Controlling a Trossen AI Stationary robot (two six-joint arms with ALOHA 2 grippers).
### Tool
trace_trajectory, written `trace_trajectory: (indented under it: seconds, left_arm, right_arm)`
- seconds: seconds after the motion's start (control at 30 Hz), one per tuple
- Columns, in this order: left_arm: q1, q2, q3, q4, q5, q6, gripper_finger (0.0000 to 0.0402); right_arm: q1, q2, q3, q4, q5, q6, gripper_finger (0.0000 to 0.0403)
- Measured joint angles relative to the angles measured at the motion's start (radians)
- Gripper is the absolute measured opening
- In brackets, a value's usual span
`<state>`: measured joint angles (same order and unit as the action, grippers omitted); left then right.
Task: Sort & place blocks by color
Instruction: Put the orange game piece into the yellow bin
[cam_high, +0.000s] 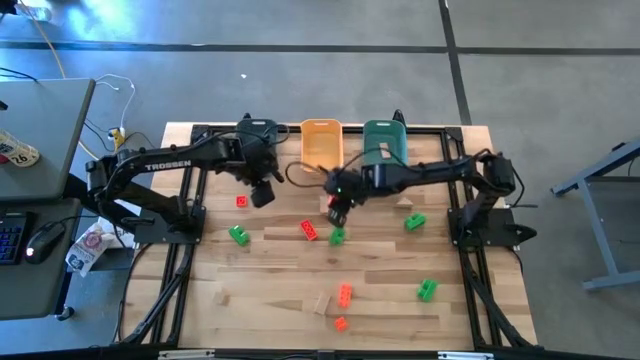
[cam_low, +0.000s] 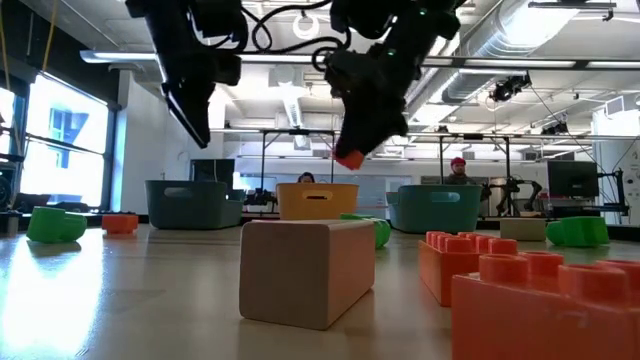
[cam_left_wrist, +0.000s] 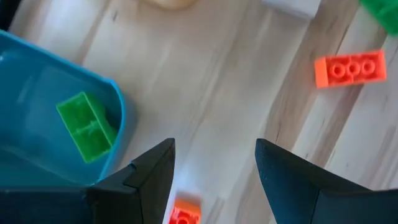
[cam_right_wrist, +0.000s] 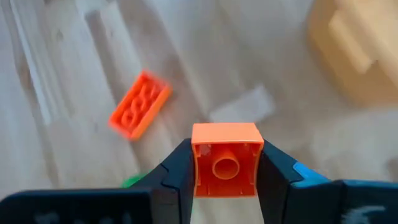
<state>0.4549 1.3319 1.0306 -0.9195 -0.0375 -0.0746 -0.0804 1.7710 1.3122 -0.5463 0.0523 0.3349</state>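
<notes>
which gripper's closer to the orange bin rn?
Right. The right gripper, shut on an orange block, hangs just in front of the orange bin; the left gripper, open, sits further off to its left.

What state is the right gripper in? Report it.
Shut on a red-orange block: the right gripper clamps it between both fingers, lifted above the table in the low view.

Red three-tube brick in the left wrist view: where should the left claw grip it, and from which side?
Grip the red three-tube brick across its two long side faces, coming straight down from above. It lies flat, studs down, with bare wood around it. The open left claw would likely need to turn so its fingers meet those faces.
</notes>
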Motion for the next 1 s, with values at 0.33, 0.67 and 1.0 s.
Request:
trace_trajectory:
  seconds: [0.33,0.67,1.0]
  left_arm:
    - [-0.068,0.0,0.0,-0.065,0.0,0.042,0.0209]
    - [-0.14,0.0,0.0,-0.132,0.0,0.09,0.0209]
    - [-0.229,-0.001,0.0,-0.187,0.0,0.087,0.0209]
  right_arm:
    - [-0.157,0.0,0.016,0.176,0.001,-0.179,0.0102]
    - [-0.263,0.028,0.016,0.354,0.101,-0.257,0.0102]
    - [-0.328,0.136,0.016,0.394,0.093,-0.251,0.0102]
